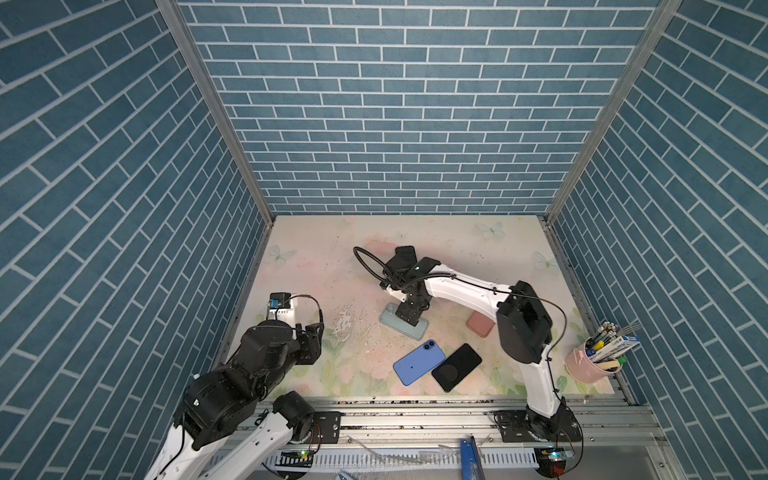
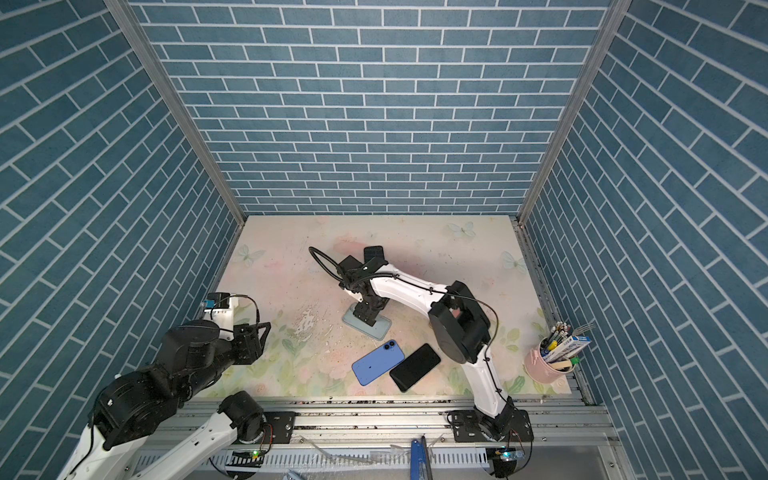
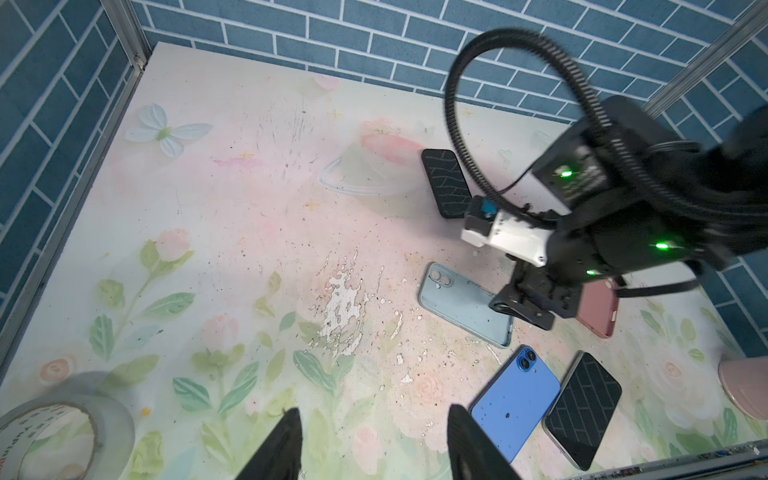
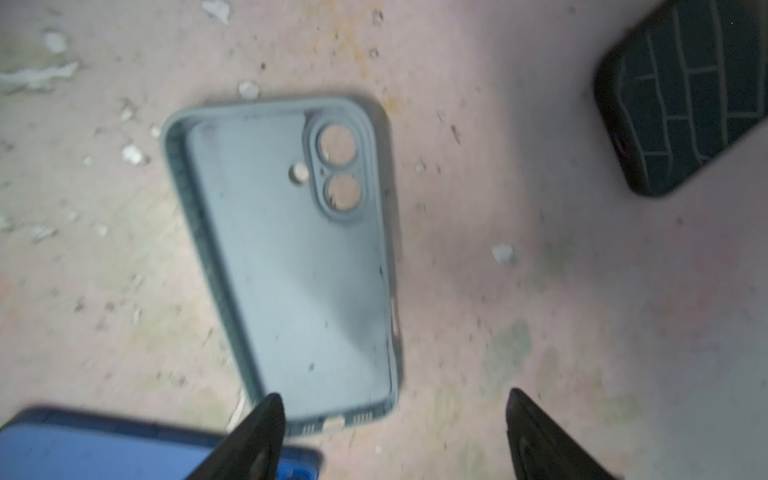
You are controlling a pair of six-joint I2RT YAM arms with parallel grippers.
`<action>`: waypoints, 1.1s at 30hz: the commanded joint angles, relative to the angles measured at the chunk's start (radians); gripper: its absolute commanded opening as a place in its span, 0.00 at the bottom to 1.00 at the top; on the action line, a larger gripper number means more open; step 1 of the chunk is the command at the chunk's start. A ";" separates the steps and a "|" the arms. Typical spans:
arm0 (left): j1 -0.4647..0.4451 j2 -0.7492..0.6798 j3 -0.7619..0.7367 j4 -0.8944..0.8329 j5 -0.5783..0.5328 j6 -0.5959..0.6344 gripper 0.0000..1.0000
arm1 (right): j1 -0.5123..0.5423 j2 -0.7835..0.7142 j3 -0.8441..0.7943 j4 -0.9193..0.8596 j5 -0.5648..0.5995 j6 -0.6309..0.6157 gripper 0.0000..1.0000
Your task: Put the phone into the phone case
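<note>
- Nearest the front rail on the left, the left fingers (image 3: 282,449) stand apart with nothing between them, hovering over the bench (image 1: 316,257) beside a tape roll (image 3: 54,432) and well away from the work.
- Near the front edge lies the blue phone (image 1: 419,362), flat with its camera side up. A black phone (image 1: 456,367) lies just beside it, screen up.
- The blue phone's two lenses look to match the cut-outs in the case, so I judge it to be the phone for this task.
- A little further in, the grey-green phone case (image 4: 299,266) lies flat with its open side up and is empty.
- The right fingers (image 4: 266,436) hang just above the case's charging-port end, spread wide and holding nothing.
- The step in hand appears to be done with the case: it lies ready, with no phone in it yet.
- The next move calls for the right arm to lift clear, go to the blue phone and grip it by its long edges.
- The phone would also have to be turned screen up, with its lenses at the cut-out end, then pressed in corner by corner.
- To the right of the case a pink case (image 1: 481,323) lies partly hidden under the right arm.
- Farthest back, another black phone (image 1: 405,251) lies flat.
</note>
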 commanded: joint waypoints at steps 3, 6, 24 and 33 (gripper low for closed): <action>0.007 0.008 -0.011 0.006 -0.002 -0.001 0.58 | 0.003 -0.290 -0.238 0.070 -0.112 0.299 0.88; 0.007 0.008 -0.011 0.006 -0.006 -0.001 0.58 | 0.001 -0.386 -0.371 0.134 -0.253 0.543 0.89; 0.008 0.007 -0.012 0.011 0.002 0.008 0.57 | 0.075 -0.404 -0.639 0.279 -0.483 1.721 0.99; 0.008 -0.018 -0.014 0.013 0.004 0.009 0.57 | 0.160 -0.294 -0.525 0.237 -0.361 1.902 0.97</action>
